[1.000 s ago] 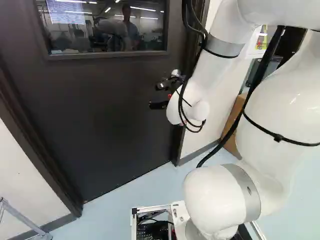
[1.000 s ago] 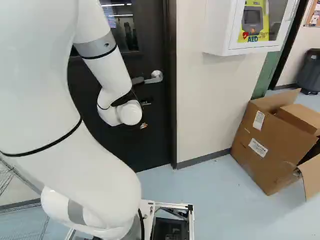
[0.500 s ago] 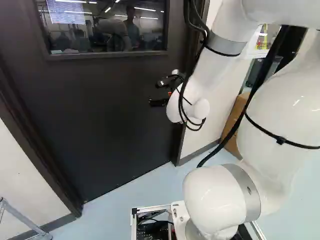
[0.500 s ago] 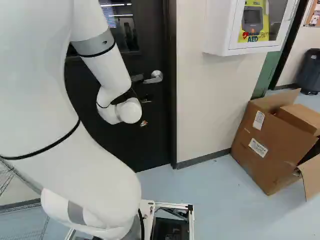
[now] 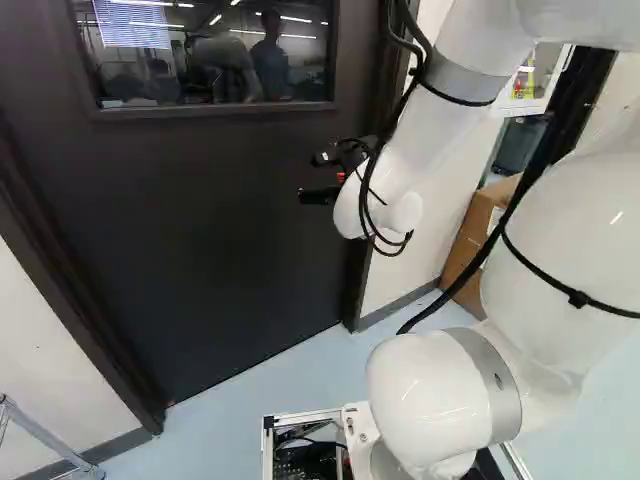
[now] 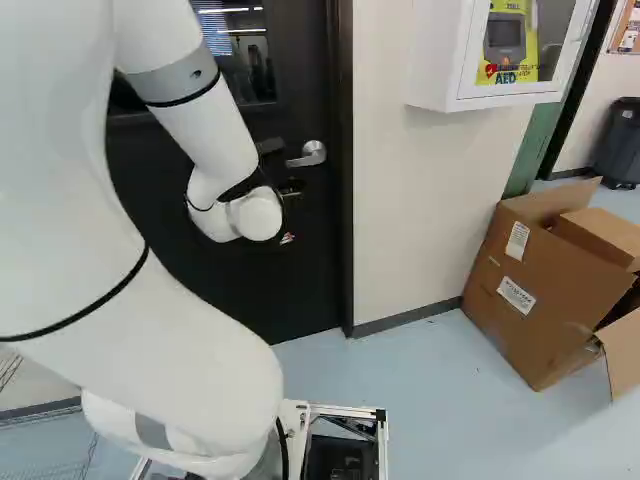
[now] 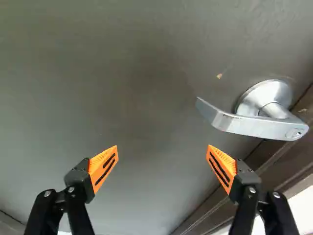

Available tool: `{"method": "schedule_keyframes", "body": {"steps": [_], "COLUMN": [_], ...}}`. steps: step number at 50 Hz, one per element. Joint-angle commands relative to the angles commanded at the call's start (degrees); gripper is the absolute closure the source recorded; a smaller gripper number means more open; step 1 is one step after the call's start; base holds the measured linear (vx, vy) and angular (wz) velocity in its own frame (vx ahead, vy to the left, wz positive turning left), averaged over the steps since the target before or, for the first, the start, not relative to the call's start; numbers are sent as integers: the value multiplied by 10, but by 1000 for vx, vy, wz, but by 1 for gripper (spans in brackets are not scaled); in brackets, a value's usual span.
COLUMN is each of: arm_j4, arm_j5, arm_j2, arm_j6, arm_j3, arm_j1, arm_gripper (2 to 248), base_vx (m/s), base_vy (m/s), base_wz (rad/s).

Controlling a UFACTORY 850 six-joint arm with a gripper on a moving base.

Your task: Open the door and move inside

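A white cabinet (image 6: 430,60) is hanging on a pale wall (image 6: 410,210) as an open cardboard box (image 6: 530,300) is sitting on the blue floor (image 6: 430,400). Beyond, a dark bin (image 6: 618,145) is standing; a metal frame (image 5: 45,438) is occupying the left base view's lower left corner.

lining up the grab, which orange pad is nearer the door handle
The pad on the door frame side; the other pad sits farther from the door handle, across the open hand.

Handle (image 7: 259,126) on door (image 5: 200,220), cabinet (image 6: 432,60) and box (image 6: 535,300) to the right
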State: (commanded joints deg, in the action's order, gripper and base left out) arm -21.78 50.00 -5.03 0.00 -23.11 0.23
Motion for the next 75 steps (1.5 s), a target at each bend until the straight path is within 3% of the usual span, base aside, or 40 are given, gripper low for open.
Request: {"method": "schedule_keyframes", "body": {"steps": [75], "arm_j4": [0], "arm_j5": [0], "arm_j2": [-89], "arm_j6": [0], "arm_j3": [-21], "arm_j1": [0], "arm_gripper": [3], "base_vx": [0], "base_vy": [0], "base_wz": [0]}}
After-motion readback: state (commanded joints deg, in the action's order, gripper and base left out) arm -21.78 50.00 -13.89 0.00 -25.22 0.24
